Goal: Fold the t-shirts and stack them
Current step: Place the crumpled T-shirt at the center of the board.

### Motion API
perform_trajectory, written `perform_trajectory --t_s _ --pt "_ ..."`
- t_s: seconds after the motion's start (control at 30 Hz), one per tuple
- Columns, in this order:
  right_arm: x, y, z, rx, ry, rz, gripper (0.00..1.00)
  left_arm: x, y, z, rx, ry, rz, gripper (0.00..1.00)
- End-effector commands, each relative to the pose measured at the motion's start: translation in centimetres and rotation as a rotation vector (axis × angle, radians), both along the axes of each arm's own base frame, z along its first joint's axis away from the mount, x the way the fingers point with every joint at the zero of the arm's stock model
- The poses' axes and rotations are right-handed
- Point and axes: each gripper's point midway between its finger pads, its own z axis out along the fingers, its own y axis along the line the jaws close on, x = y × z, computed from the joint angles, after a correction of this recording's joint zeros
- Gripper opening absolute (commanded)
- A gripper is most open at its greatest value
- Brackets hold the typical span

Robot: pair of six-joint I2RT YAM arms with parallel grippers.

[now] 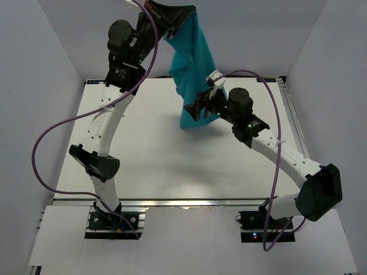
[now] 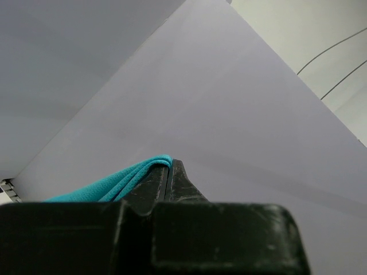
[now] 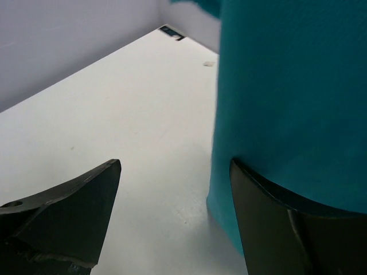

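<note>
1. Shirt: teal, dangling bunched from high over far side of table. Lower end down near the surface; touching or not, cannot tell.
2. Left gripper: clamped tight on shirt's top fold, with cloth spilling out to 1 side of the tips in wrist view.
3. Right gripper: jaws apart, holding nothing, just beside lower part of shirt. In wrist view, 1 finger close against the hanging cloth, the other over bare table.
4. Risk, judged: closing from here may catch a random fold or only 1 layer, not a hem corner, because cloth hangs bunched. Likely result a skewed spread.
5. Risk, judged: small pinch up top could slip if lower end gets tugged down or sideways, dropping shirt in a heap.
6. Risk, judged: advancing with that finger on the cloth may just push it away.
7. Pose: left arm stretched up and far, gripper raised well above table. Right arm reaching forward low, elbow bent, gripper aimed at shirt.
</note>
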Motion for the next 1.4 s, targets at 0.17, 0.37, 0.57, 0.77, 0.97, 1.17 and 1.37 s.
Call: perform_trajectory --t_s 0.17,0.37,0.57,0.77,0.97,1.17,1.37 --pt "5.9 -4.3 4.3 0.049 -0.098 -0.510 0.71 -3.0 1.1 3.2 -0.040 -0.073 0.000 0.00" --pt "5.0 -5.6 4.5 0.017 -0.164 -0.522 0.00 -3.1 1.1 3.2 -0.037 -0.079 0.004 0.00" --pt "3.1 -6.2 4.3 0.002 -0.211 -0.462 0.00 -3.5 1.4 3.1 -0.022 -0.089 0.016 0.00" --pt "1.7 -3.7 5.2 0.056 -0.180 -0.334 0.89 -3.7 1.6 3.0 -0.014 -0.090 0.020 0.00" --pt "2.3 -1.2 5.1 0.100 -0.106 -0.299 0.89 -3.8 1.5 3.2 -0.027 -0.090 0.014 0.00" --pt "2.2 0.3 5.9 0.149 -0.066 -0.320 0.89 -3.9 0.9 2.9 -0.025 -0.087 0.007 0.00" --pt "3.3 0.9 5.4 0.159 -0.012 -0.399 0.89 -3.9 0.3 2.5 -0.022 -0.082 -0.003 0.00"
